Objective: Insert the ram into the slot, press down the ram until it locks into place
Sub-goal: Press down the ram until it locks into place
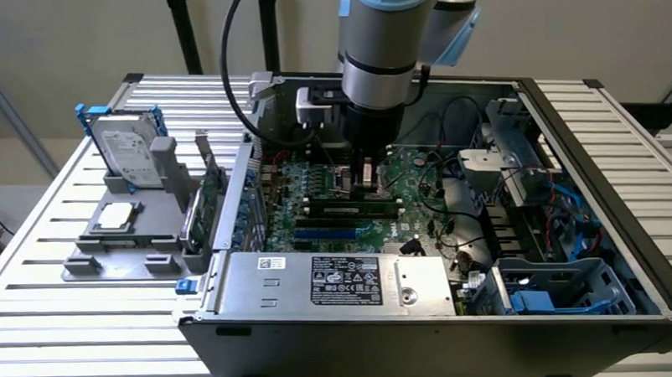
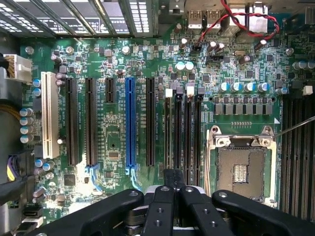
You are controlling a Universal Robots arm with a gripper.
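One ram point(image 1: 346, 208) seated; tool point(image 2: 173, 189) over mobo slots point(image 2: 182, 132).

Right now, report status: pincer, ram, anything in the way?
Pincer low over the motherboard, at the black memory slots. Ram lies along the slot row below the pincer; locked or not, cannot tell. Red cable apart from the slots.

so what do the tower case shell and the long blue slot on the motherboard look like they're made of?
Grey tower case shell: looks like painted or bare sheet metal, matte, with thin folded edges. Long blue slot on the green motherboard: probably moulded plastic, uniform colour and slight sheen; the contacts inside can't be made out.
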